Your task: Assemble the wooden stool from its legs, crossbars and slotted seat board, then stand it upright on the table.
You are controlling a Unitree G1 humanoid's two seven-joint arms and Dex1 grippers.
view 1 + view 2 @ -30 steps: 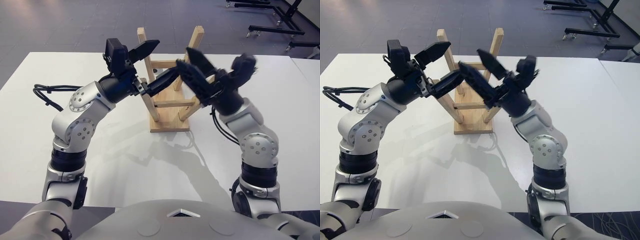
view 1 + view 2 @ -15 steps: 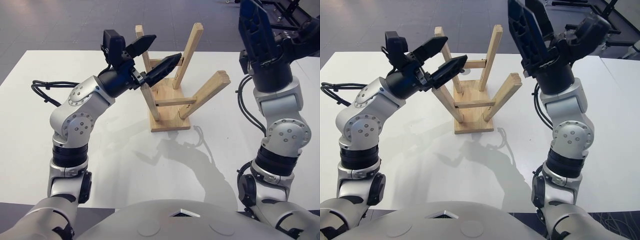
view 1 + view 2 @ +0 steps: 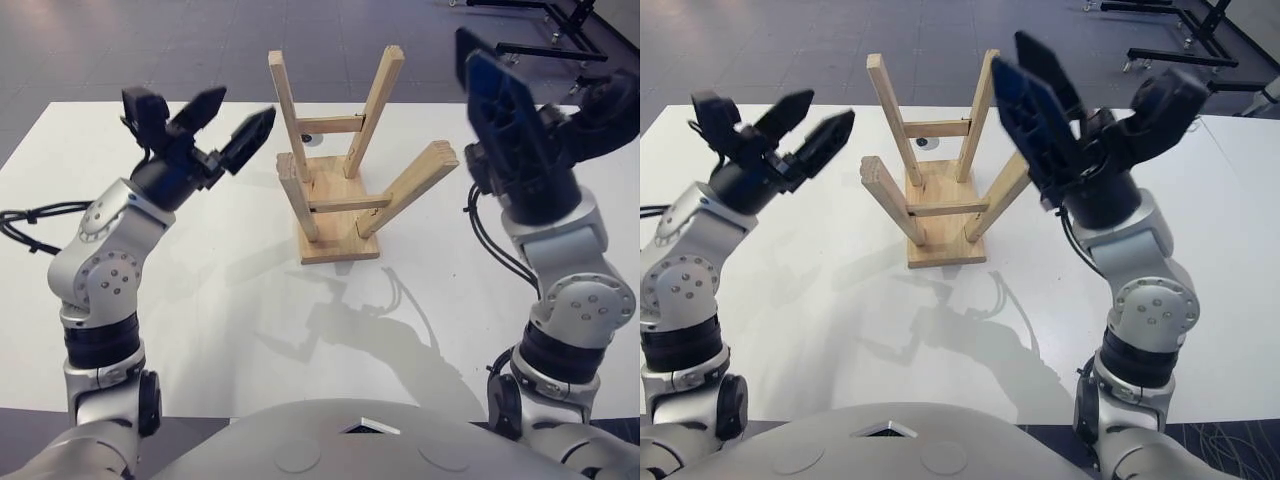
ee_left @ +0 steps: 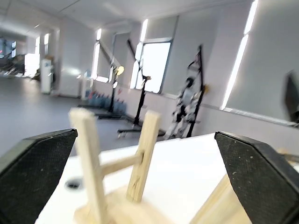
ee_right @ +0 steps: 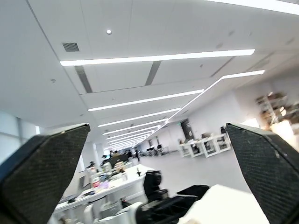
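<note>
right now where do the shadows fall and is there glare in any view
Left eye view: the stool throws a soft shadow on the white table, on the side nearer the robot, with no glare on the tabletop. Left wrist view: bright windows glow behind the stool. Right wrist view: ceiling light strips shine straight into the camera.

White worktop (image 3: 200,300) carries a wooden stool (image 3: 350,203) upside down, its seat board (image 3: 340,248) flat on it, legs (image 3: 378,95) pointing up.
</note>
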